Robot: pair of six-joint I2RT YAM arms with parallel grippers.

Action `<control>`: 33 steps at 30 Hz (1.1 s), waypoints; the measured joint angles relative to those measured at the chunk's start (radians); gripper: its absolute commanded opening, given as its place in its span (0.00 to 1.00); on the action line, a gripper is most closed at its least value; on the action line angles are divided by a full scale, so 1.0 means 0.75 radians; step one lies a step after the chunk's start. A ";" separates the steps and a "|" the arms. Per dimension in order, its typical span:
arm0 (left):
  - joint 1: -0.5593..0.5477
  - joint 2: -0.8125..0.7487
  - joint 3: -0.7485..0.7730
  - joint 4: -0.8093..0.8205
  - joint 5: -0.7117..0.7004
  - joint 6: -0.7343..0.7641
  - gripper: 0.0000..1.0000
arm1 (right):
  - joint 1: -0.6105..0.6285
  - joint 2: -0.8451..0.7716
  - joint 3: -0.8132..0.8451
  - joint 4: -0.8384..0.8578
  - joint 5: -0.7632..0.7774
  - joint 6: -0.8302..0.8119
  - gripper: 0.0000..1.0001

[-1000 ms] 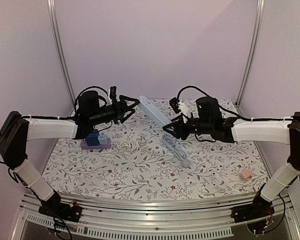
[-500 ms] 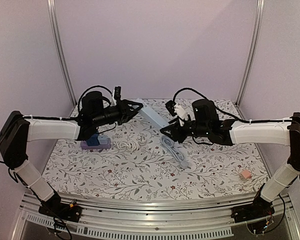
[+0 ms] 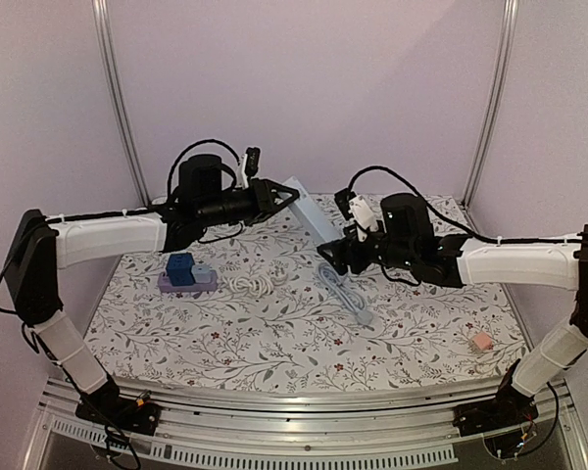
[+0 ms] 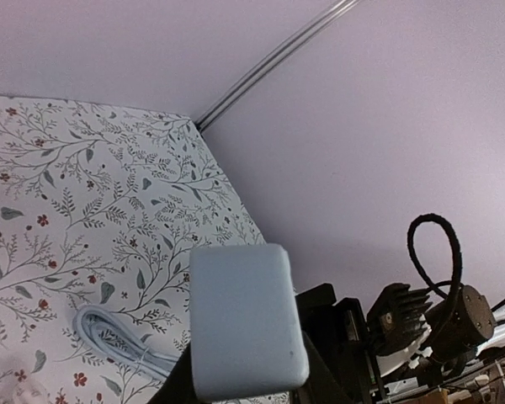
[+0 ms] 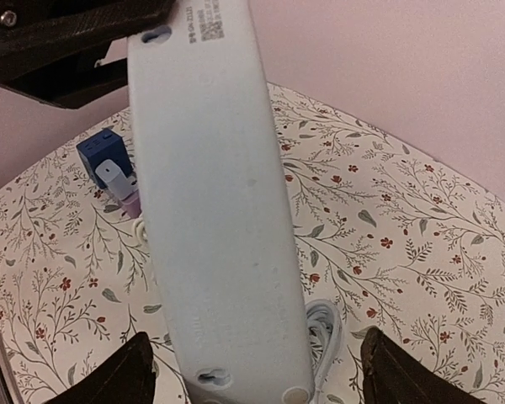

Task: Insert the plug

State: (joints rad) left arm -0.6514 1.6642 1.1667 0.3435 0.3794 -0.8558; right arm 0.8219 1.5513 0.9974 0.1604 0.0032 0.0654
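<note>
A long pale-blue power strip hangs above the table, slanting from back left to front right. My left gripper is shut on its far end; in the left wrist view the strip's end face fills the space between the dark fingers. My right gripper stands open around the strip's near end, with the fingers well clear of the strip's underside. The blue plug sits on a lilac block at the left of the table, also in the right wrist view.
The strip's grey cable lies bundled under the right gripper. A white coiled cord lies beside the lilac block. A small pink piece rests near the front right. Metal posts and lilac walls close the back.
My left gripper has shut on the strip's far end and risen up and to the right. My right gripper has opened, letting go of the strip's near end.
</note>
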 measured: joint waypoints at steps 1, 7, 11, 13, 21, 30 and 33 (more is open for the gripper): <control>-0.001 0.008 0.034 -0.032 -0.005 0.037 0.00 | 0.002 -0.017 -0.015 0.003 0.025 0.012 0.88; 0.003 0.082 0.359 -0.351 -0.128 0.365 0.00 | 0.002 -0.191 -0.145 -0.003 0.135 0.094 0.94; 0.017 0.133 0.545 -0.540 -0.256 0.594 0.00 | 0.003 -0.352 -0.221 -0.007 0.159 0.144 0.95; 0.023 0.164 0.626 -0.620 -0.327 0.707 0.00 | 0.003 -0.447 -0.255 -0.005 0.159 0.169 0.95; 0.006 0.328 0.898 -0.819 -0.539 1.124 0.00 | 0.003 -0.658 -0.333 0.007 0.173 0.261 0.95; -0.201 0.614 1.044 -0.865 -0.709 1.349 0.00 | 0.003 -0.671 -0.356 -0.091 0.349 0.402 0.94; -0.306 0.700 1.036 -0.860 -0.794 1.407 0.00 | 0.003 -0.726 -0.381 -0.134 0.400 0.453 0.94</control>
State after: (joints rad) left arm -0.8806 2.1891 1.9434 -0.3012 -0.2165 0.1997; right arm 0.8238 1.0065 0.7116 0.0601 0.3035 0.4053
